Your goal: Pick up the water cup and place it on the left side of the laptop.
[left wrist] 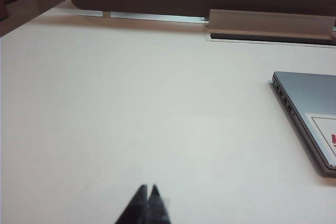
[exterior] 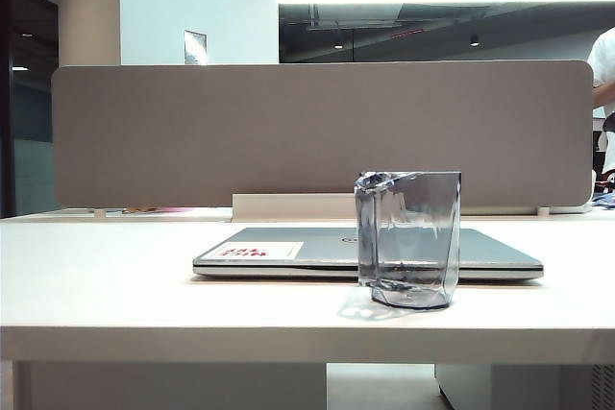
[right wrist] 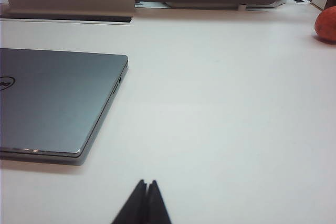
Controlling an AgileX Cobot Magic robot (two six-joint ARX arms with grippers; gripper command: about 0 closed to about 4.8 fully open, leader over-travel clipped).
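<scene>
Left gripper point(left wrist: 148, 188) closed, fingertips pressed together, empty, poised over bare table point(left wrist: 131, 108) off the laptop's point(left wrist: 310, 119) sticker-side edge. Right gripper point(right wrist: 147, 183) likewise closed and empty, over table beyond the laptop's opposite edge, near its front corner. Laptop lid shut, lying flat. Water cup point(exterior: 408, 239) upright on table in front of laptop, toward its right half in exterior view, just beside the front edge. Orange-red object point(right wrist: 326, 23) well apart from laptop, far right.

left gripper point(left wrist: 147, 188) closed, right gripper point(right wrist: 147, 183) closed
</scene>
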